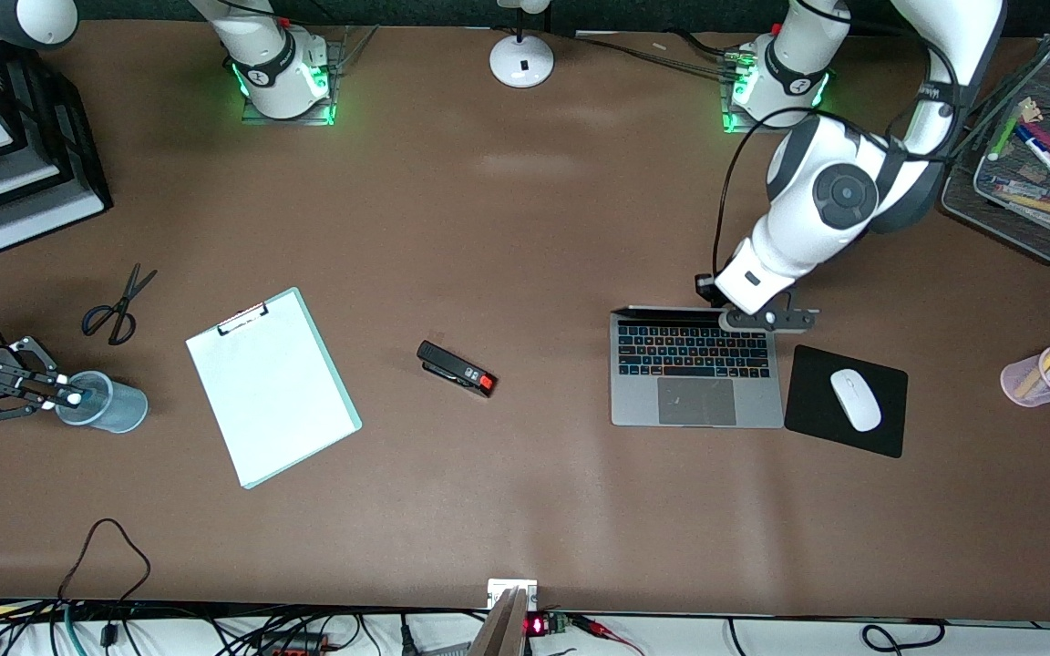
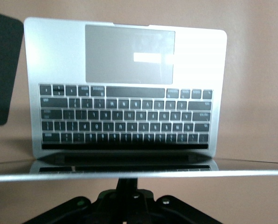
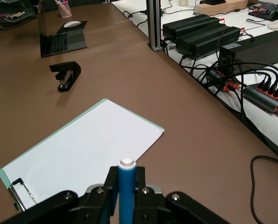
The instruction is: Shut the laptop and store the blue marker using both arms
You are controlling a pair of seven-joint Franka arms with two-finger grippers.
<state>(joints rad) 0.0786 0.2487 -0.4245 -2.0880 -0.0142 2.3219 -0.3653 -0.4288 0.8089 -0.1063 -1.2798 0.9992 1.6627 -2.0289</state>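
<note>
The right gripper (image 1: pixel 69 397), fingers pinching one blue marker (image 3: pixel 126 196), hangs over one blue cup (image 1: pixel 108 402). Then one clipboard (image 1: pixel 272 386), one stapler (image 1: pixel 457 368), one open laptop (image 1: pixel 694 378) on the brown table (image 1: pixel 525 228). The left gripper (image 1: pixel 766 318) sits at the screen's edge; its fingers are closed.

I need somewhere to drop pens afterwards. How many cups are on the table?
2: a blue cup at the right arm's end, under the right gripper; a pink cup holding markers at the left arm's end.

right tool (image 3: pixel 125 196) gripping blue marker (image 3: pixel 126 186), clipboard (image 3: pixel 83 144), stapler (image 3: pixel 66 74)
</note>
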